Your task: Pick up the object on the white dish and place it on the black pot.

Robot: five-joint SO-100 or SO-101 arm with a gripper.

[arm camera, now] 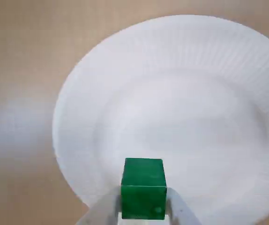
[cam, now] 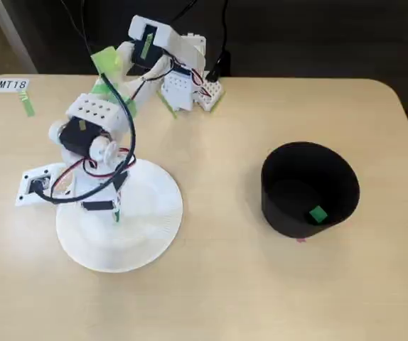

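In the wrist view my gripper [arm camera: 144, 208] is shut on the small bright green cube [arm camera: 144, 185], with one pale finger on each side of it. The cube is over the white paper plate [arm camera: 186, 61]; I cannot tell whether it still touches the plate. In the fixed view the gripper [cam: 111, 208] hangs over the middle of the plate [cam: 154, 227] at the left of the table, and the arm hides most of the cube. The black pot [cam: 282, 206] stands apart at the right. A second green cube [cam: 318, 214] lies inside it.
The arm's base [cam: 183, 78] with cables sits at the table's back edge. A label reading MT18 [cam: 12, 84] and a green tape strip [cam: 28, 105] are at the back left. Bare tan tabletop [cam: 218, 185] lies between plate and pot.
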